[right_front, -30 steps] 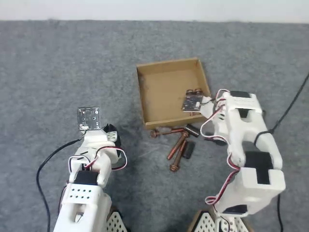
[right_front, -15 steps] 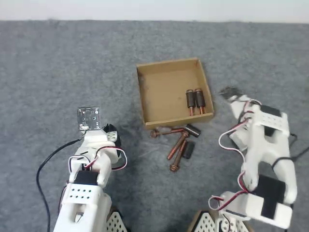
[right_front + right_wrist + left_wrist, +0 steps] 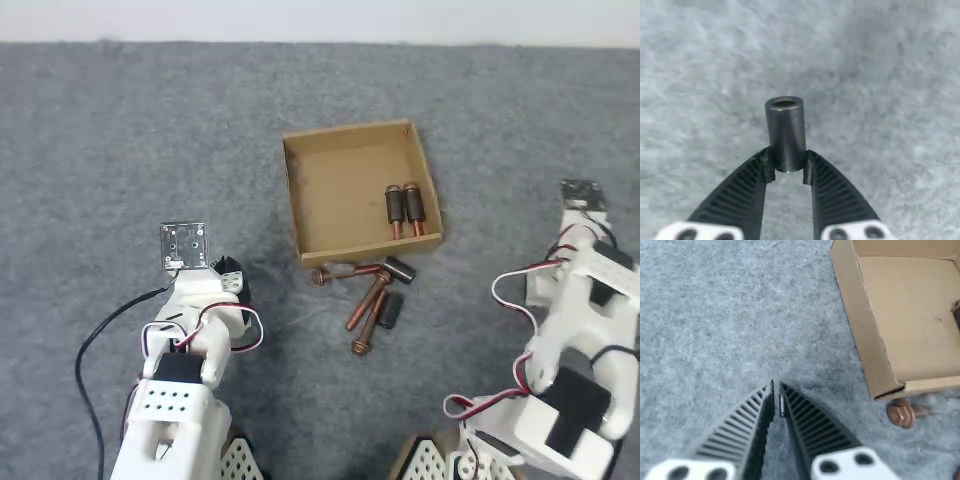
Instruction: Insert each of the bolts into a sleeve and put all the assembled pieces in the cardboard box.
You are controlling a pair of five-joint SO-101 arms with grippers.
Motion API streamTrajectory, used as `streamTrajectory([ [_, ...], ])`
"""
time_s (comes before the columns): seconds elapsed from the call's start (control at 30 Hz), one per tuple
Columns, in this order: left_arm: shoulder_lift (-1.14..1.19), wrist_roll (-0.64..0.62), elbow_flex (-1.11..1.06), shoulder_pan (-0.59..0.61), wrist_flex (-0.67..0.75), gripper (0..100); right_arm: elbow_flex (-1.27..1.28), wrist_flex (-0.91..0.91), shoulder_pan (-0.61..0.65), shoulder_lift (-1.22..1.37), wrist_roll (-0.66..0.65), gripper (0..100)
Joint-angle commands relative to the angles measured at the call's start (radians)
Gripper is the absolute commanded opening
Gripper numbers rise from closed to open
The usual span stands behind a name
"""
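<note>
Assembly step judged in hand: right gripper [image 3: 786, 167] pinches a sleeve [image 3: 785, 131] by one end between its tips, well apart from loose bolts [image 3: 366, 301]; left gripper [image 3: 776, 395] pressed together; next needs a bolt aligned to its bore.

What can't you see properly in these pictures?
- High view: the right arm covers its own jaws and the sleeve they hold.
- Left wrist view: the edge cuts off the cardboard box and a bolt's shank.
- Right wrist view: the jaws hide the sleeve's lower end; its inside is dark.
</note>
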State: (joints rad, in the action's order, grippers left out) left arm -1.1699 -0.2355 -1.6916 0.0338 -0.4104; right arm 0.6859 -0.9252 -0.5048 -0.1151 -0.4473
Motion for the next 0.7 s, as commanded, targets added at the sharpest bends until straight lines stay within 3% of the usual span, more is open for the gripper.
streamTrajectory([
  [0.0, -0.015, 0.012, 0.013, 0.003, 0.034, 1, -0.008, -0.021, -0.036, -0.067, -0.068, 2.4],
  [0.13, -0.015, 0.012, 0.013, 0.003, 0.034, 1, -0.008, -0.082, -0.036, -0.071, -0.097, 11.7],
  [0.47, -0.015, 0.011, 0.013, 0.005, 0.034, 1, -0.075, -0.153, -0.031, -0.070, -0.186, 9.5],
  [0.67, -0.015, 0.011, 0.013, 0.005, 0.034, 1, -0.040, -0.051, -0.033, -0.067, -0.184, 9.5],
])
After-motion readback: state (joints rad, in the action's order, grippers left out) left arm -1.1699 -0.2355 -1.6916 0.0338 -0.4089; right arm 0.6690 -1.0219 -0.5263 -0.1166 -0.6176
